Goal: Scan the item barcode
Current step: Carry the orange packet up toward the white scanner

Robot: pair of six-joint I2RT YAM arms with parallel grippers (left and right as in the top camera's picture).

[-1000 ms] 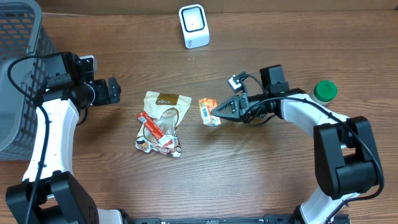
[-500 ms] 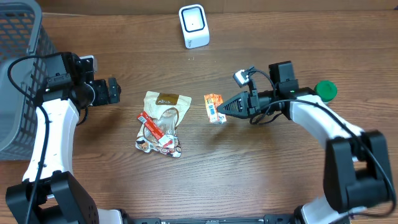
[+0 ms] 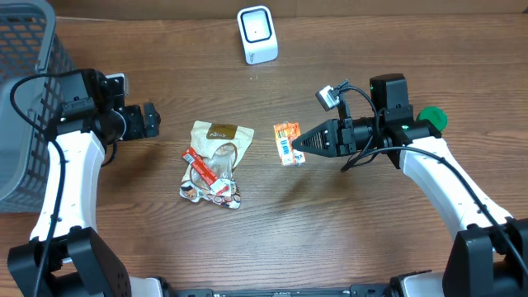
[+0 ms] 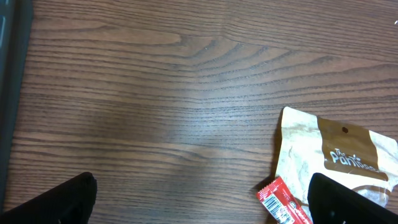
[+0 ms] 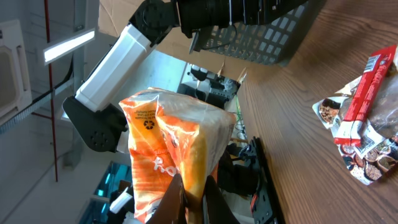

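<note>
Crinkly orange packet (image 3: 285,140) pinched by slim right end effector (image 3: 298,142); wood-grain table (image 3: 330,235).

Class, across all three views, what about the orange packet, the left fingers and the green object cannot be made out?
Orange packet: overhead, print too small to read any barcode; right wrist, bottom edge cut by the frame and covered by the right fingers.
Left fingers: left wrist, only dark tips show, rest cut off at the bottom edge.
Green object: overhead, partly behind the right arm; unclear what it is.
</note>
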